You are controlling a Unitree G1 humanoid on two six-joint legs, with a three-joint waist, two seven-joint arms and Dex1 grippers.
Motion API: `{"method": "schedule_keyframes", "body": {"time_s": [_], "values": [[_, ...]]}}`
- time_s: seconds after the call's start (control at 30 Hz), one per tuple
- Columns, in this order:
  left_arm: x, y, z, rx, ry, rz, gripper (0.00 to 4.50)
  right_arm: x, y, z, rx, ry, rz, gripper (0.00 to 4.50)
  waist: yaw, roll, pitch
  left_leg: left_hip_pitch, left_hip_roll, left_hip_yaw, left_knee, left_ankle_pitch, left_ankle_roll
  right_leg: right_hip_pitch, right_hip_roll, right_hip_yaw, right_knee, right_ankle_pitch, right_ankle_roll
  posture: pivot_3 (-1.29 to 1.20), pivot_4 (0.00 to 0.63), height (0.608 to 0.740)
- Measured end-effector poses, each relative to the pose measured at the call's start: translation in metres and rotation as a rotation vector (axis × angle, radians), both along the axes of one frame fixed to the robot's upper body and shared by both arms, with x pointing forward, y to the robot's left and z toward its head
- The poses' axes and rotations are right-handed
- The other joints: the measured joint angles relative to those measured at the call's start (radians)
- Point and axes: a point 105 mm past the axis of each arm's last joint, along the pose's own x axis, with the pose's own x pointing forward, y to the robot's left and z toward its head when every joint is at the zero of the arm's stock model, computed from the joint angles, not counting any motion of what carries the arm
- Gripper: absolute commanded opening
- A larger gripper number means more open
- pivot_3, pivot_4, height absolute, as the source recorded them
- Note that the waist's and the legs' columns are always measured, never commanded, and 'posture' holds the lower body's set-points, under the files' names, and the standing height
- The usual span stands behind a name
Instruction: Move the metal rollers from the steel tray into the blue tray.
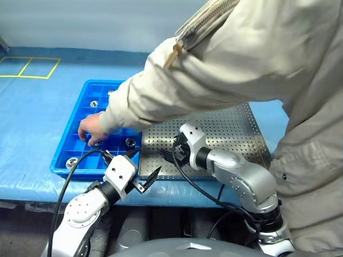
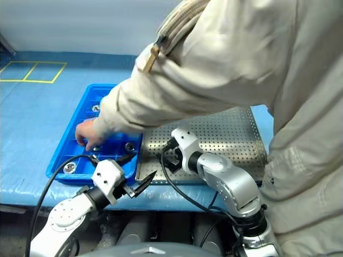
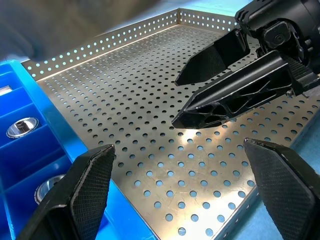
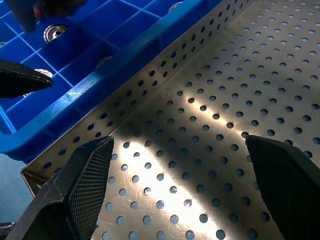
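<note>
- In the left eye view, a person [image 1: 252,69] in a pale jacket is leaning over the surface [image 1: 32,123] with its blue cover, and the person's hand [image 1: 92,130] is reaching into the blue tray [image 1: 80,110]. The metal rollers [image 1: 130,142] are sitting in separate compartments of this tray. The steel tray [image 1: 236,134] is lying just beside it, on its right, and the part of its floor that I can see is carrying no roller.
- In the right eye view, the left claw [image 2: 135,172] is hanging over the near edge where the two trays are meeting, spread wide and gripping nothing. The right claw [image 2: 170,158] is hovering low over the steel tray, also spread and empty.
- In the left wrist view, two rollers are showing in blue compartments next to the perforated floor.
- In the right wrist view, the spread fingers [image 4: 80,192] are framing bare perforated metal, and more rollers are sitting in the blue compartments beyond the rim.
- I am judging the rollers to be stiff, smooth and a little heavy for their size, so they may be slipping easily. The claw should be taking one across the narrow body under the flange.
</note>
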Motion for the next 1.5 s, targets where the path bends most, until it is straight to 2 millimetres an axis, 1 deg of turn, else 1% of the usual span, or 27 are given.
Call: {"method": "schedule_keyframes", "body": {"time_s": [0.43, 1.5], "values": [[-0.0002, -0.0038, 0.0004, -0.001, -0.003, -0.016, 4.5, 0.0007, -0.0006, -0.0014, -0.01, -0.001, -0.011, 4.47, 0.0, 0.0, 0.0, 0.0, 0.0, 0.0, 0.0, 0.0, 0.0, 0.0, 0.0, 0.001, 0.0, 0.0, 0.0, 0.22, 0.15, 0.74], [0.0006, -0.0042, 0.0015, 0.004, -0.009, -0.023, 4.5, 0.0, 0.0029, -0.0021, -0.005, 0.003, -0.005, 4.47, 0.0, 0.0, 0.0, 0.0, 0.0, 0.0, 0.0, 0.0, 0.0, 0.0, 0.0, 0.001, 0.0, 0.0, 0.0, 0.22, 0.15, 0.74]]}}
